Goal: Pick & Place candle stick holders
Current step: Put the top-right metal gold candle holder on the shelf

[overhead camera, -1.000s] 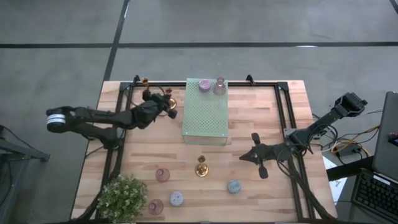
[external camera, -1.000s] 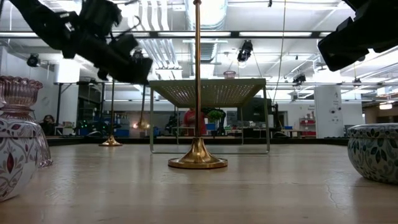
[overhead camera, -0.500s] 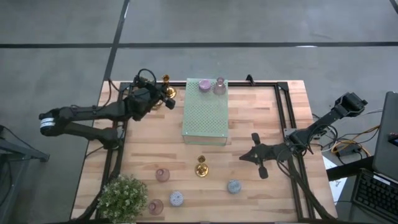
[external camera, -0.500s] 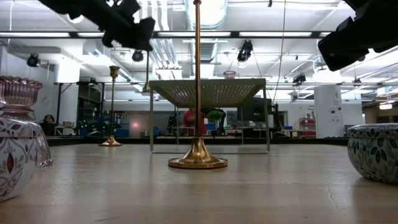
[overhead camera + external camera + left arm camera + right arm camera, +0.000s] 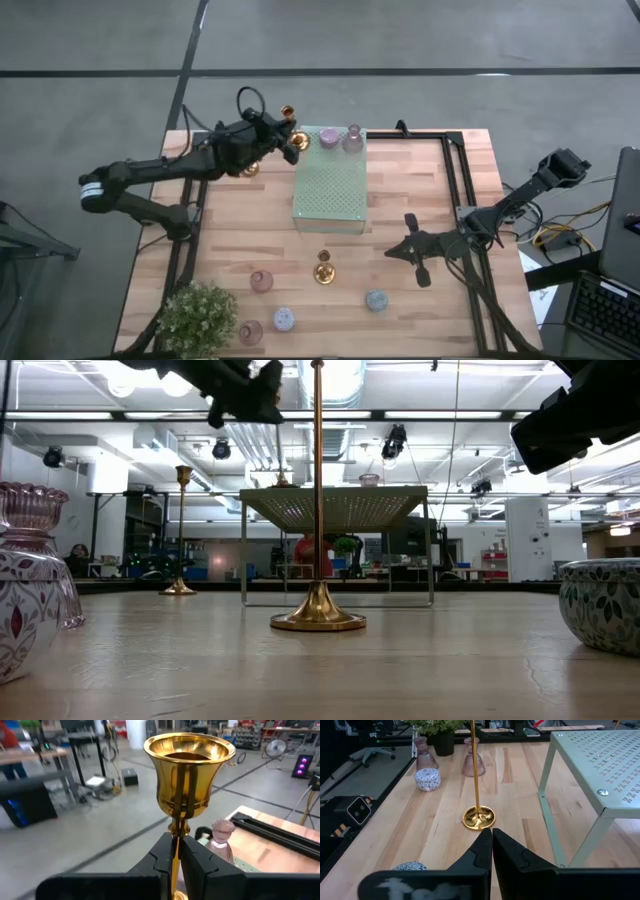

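Observation:
My left gripper [image 5: 295, 140] is high over the table's far left, beside the far left corner of the pale green pad [image 5: 330, 185]. It is shut on a slim gold candlestick [image 5: 189, 775]. A second gold candlestick [image 5: 182, 530] stands on its round base at the far left. A third [image 5: 477, 815] stands on its base mid-table, just in front of my right gripper [image 5: 487, 834], which is shut and touches nothing. Two pink and lilac holders [image 5: 340, 137] sit on the pad's far end. Several squat holders [image 5: 284, 319] stand near the front edge. My left gripper pinches the candlestick's thin stem [image 5: 175, 836] just below the cup, between its two fingers [image 5: 161, 854]. The fingers come at it about level and lie across the stem. The candlestick stands upright, cup up, lifted clear of the table.
The pad is a raised perforated shelf on thin legs [image 5: 243, 550]. A bushy potted plant [image 5: 197, 315] stands at the near left corner. A black frame [image 5: 455, 170] runs along the table's sides. Bare wood lies between the pad and the right rail.
My left gripper has risen and gone toward the table's far edge and right, toward the pad's far left corner. It has carried the gold candlestick upright and higher above the table. The candlestick standing at the far left has come into full view behind it.

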